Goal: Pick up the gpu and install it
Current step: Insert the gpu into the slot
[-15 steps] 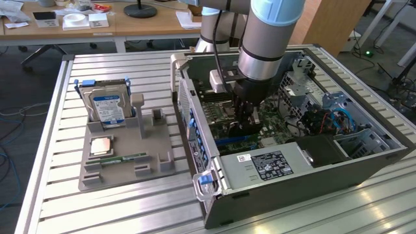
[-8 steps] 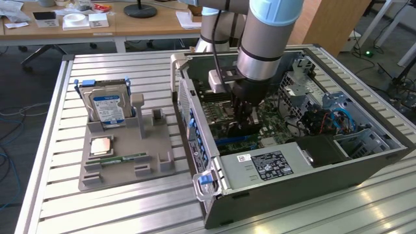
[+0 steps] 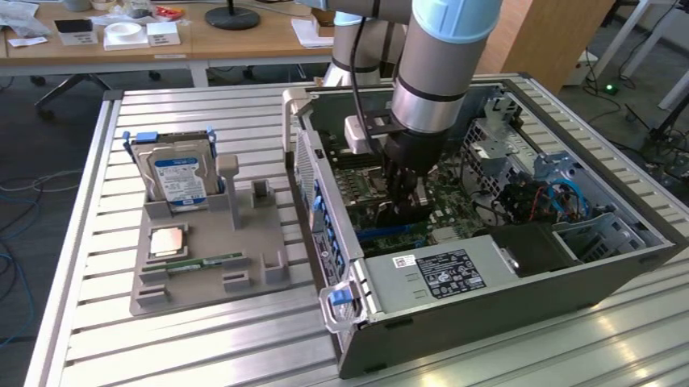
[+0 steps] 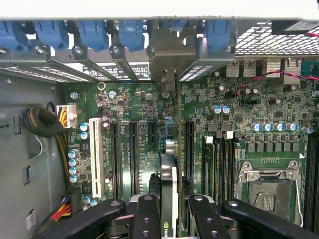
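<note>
While the arm reaches down into the open computer case (image 3: 463,270), hand (image 4: 169,201) is clamped on the gpu (image 4: 168,174); card held edge-on over the motherboard's (image 4: 239,109) long slots, seated or not I cannot tell; outside the case, hard drive (image 3: 177,177) and memory stick (image 3: 206,262) sit in a grey holder (image 3: 199,290) on the bench (image 3: 194,347).

Slatted metal table (image 3: 194,339), wooden desks (image 3: 237,44) behind, grey floor (image 3: 27,234) with cables (image 3: 19,187)

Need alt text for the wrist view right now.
The gripper is shut on the gpu, held edge-on over the green motherboard among its black expansion slots. A white slot, an empty CPU socket and blue latches are also visible.
</note>
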Controlling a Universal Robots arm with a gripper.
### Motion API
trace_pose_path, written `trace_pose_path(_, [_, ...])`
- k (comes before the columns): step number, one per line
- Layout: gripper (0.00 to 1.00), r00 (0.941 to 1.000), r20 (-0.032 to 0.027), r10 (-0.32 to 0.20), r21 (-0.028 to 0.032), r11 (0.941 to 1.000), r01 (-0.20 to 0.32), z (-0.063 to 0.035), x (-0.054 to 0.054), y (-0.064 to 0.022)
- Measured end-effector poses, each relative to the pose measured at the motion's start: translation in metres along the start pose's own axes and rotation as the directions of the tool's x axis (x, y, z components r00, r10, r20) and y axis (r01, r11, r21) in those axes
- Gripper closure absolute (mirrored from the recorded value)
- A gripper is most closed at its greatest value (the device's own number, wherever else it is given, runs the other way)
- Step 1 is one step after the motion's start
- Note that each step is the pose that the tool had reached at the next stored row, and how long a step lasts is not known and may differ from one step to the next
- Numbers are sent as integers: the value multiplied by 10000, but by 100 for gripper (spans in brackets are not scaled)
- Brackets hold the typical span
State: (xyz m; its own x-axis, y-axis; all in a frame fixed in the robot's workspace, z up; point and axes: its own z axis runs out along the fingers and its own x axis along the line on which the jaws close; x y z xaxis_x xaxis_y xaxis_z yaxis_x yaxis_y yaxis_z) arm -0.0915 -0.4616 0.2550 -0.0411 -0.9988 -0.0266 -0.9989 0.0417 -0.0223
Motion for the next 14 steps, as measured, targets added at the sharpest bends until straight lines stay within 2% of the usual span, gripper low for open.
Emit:
trace_pose_path(10, [73,10000,0,0,-3,10000,0,18,0,0])
trace_pose_path(11, [73,10000,-2,2,-59,10000,-2,18,0,-1])
trace_pose_path(14, [73,10000,-4,2,-70,10000,-2,21,0,-1])
